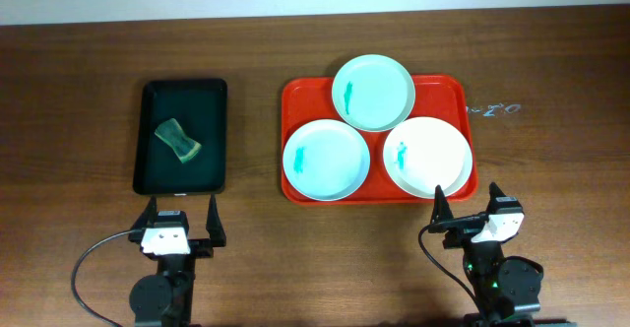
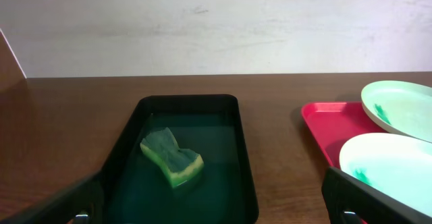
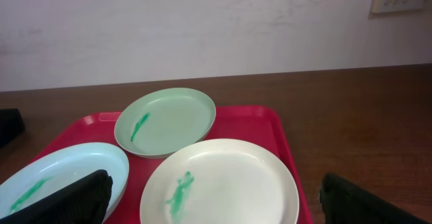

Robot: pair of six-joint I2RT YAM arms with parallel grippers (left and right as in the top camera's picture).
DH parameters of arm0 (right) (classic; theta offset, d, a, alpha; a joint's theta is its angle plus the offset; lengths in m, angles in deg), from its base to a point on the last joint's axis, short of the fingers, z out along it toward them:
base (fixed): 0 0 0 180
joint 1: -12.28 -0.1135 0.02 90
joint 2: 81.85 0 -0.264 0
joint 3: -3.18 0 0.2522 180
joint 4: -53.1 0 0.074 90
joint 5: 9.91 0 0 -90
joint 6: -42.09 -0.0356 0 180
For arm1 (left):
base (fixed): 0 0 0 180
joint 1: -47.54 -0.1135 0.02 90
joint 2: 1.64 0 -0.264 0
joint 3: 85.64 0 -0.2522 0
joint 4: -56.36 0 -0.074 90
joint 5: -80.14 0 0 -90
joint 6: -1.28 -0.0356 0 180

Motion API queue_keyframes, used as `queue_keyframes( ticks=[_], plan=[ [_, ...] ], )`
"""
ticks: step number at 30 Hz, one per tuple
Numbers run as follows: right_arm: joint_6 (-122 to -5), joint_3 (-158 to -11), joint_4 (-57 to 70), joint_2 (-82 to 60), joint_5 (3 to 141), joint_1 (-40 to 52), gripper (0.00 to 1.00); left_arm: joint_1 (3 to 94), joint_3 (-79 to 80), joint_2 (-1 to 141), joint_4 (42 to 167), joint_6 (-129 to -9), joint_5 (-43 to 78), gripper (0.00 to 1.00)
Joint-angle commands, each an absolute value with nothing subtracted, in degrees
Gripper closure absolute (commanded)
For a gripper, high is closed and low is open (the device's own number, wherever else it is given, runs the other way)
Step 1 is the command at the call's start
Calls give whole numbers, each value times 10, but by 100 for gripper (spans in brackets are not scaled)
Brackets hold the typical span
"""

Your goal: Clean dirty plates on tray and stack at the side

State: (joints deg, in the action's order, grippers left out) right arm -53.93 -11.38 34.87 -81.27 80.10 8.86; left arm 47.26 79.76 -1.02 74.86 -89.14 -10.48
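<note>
Three teal-smeared plates are sitting on one red tray (image 1: pixel 295 100): a far mint-green plate (image 1: pixel 373 92), a near mint-green plate (image 1: pixel 327 159) and one white plate (image 1: pixel 428 156). One sponge (image 1: pixel 178 139) is lying in one black tray (image 1: pixel 202 174). The left gripper (image 1: pixel 182 209) and right gripper (image 1: pixel 467 195) are hovering, jaws apart, empty.

table (image 1: pixel 79 71) — dark wood | wall (image 2: pixel 216 21) — white (faint scuffs) | light even

Red tray (image 1: pixel 295 100) flat on tabletop, two mint plates (image 1: pixel 373 92) (image 1: pixel 326 160) and one white plate (image 1: pixel 427 157) inside, each teal-smeared, edges overlapping
</note>
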Motion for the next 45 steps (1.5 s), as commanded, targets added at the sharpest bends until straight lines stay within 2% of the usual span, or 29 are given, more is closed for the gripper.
queue_keyframes(
  ticks=[1,31,32,34,37,38,40,44,45],
  plan=[
    [-541,-109,347,-817,804,86,2,475,801,-13,749,-890,-109,1],
    [-541,-109,347,-816,804,86,2,475,801,-13,748,-890,-110,1],
    [-541,-109,347,-817,804,86,2,475,801,-13,730,-889,-83,1],
    [-541,-109,347,-817,804,86,2,475,801,-13,560,-890,38,1],
    [-541,-109,347,-817,804,86,2,475,801,-12,329,-890,51,1],
    [-541,-109,347,-817,804,86,2,475,794,-5,288,-890,46,1],
    [-541,-109,347,-817,804,86,2,475,750,31,305,-890,12,1],
    [-541,-109,347,-817,804,86,2,475,568,232,396,-899,-13,1],
    [-541,-109,347,-816,804,86,2,475,475,310,499,-933,-13,1]
  ],
)
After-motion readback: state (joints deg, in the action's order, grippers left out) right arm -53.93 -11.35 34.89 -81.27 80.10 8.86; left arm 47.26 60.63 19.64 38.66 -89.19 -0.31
